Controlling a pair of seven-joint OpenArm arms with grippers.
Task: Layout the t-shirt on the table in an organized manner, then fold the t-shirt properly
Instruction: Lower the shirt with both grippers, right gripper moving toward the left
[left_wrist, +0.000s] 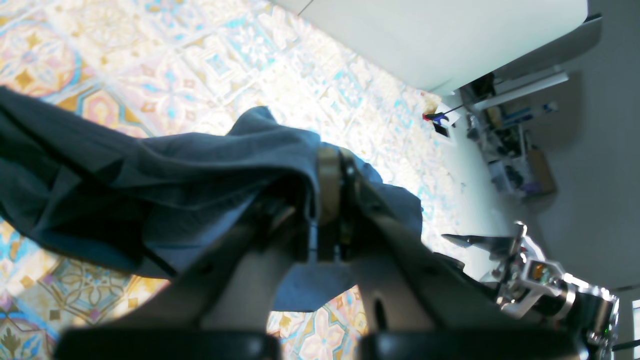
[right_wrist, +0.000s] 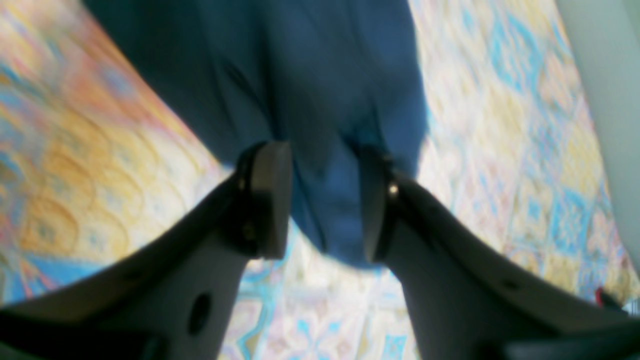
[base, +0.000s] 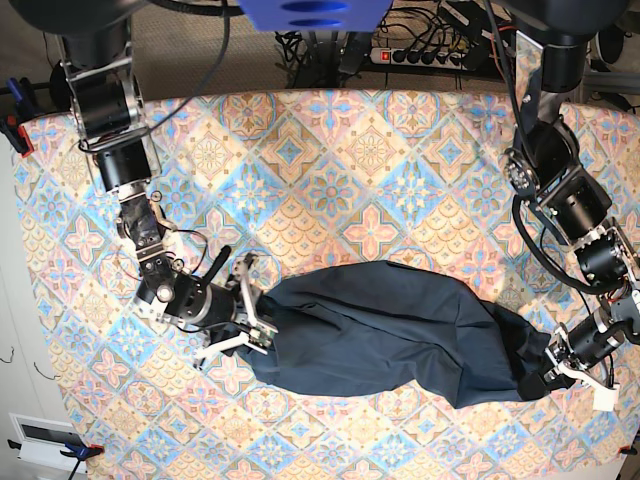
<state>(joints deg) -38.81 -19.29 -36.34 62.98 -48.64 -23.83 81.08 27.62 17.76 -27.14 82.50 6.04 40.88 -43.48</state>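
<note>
Base view: t-shirt (base: 390, 335) between hands.

Robot lab: power strip (base: 425, 55), cable tangle behind table (base: 330, 140); cluttered shelving (left_wrist: 515, 155).

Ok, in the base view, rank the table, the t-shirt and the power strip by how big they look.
1. the table, filling most of the view
2. the t-shirt, stretched across the lower middle
3. the power strip, small and farther back, so its true size is unsure

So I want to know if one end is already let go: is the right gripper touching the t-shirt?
Cannot tell. In the right wrist view the right gripper stands open with the t-shirt between its jaws, too blurred to show contact or a gap.
</note>
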